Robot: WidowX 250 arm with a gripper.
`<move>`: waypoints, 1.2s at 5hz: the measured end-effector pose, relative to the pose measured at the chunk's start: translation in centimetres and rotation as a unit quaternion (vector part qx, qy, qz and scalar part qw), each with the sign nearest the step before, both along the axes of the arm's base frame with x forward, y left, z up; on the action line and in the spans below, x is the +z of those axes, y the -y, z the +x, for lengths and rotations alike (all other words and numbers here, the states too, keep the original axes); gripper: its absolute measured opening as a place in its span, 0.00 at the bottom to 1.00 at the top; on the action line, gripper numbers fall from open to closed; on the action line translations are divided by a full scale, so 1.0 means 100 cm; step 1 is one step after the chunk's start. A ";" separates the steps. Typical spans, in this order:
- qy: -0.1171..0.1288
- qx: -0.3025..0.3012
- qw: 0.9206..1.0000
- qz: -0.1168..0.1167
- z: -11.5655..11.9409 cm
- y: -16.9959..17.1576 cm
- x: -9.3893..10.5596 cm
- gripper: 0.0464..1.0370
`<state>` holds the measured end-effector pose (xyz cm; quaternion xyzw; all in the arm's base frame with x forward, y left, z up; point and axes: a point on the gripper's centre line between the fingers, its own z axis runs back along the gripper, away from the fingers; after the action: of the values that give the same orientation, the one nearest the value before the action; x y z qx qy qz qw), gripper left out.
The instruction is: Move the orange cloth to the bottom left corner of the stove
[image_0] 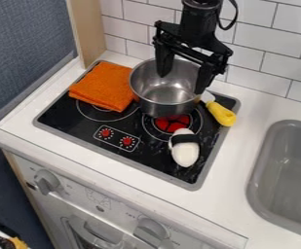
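Observation:
The gripper (182, 82) hangs over the metal pot, open, its two black fingers apart above and within the pot's rim, with nothing seen between them. An orange cloth (103, 86) lies folded at the back left of the black stove (71, 116), to the left of the pot and close against its side. The cloth covers part of the left burner ring. Toward the front left, the stove's corner surface is bare.
The metal pot (156, 100) stands near the back middle of the stove. A yellow-handled utensil (221, 114) lies right of it, and a white item with a black band (184, 153) lies in front. Tiled wall (263, 41) rises behind; a grey sink (263, 180) is at right.

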<state>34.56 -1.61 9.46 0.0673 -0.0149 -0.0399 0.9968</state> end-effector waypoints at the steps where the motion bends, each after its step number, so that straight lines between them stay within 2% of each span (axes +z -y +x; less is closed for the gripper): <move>1: -0.014 0.000 1.000 -0.001 -0.001 0.001 -0.009 0.97; 2: -0.015 0.041 0.999 -0.016 -0.001 -0.036 -0.011 0.97; 3: -0.003 0.087 0.996 -0.028 -0.003 -0.092 -0.008 0.97; 4: 0.011 0.069 0.998 -0.001 -0.001 -0.136 -0.004 0.97; 5: -0.007 0.033 0.999 0.020 0.004 -0.157 -0.015 0.97; 6: -0.019 0.019 0.999 0.035 0.018 -0.156 -0.033 0.97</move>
<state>36.33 14.03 6.19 0.1014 0.0070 -0.0224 0.9946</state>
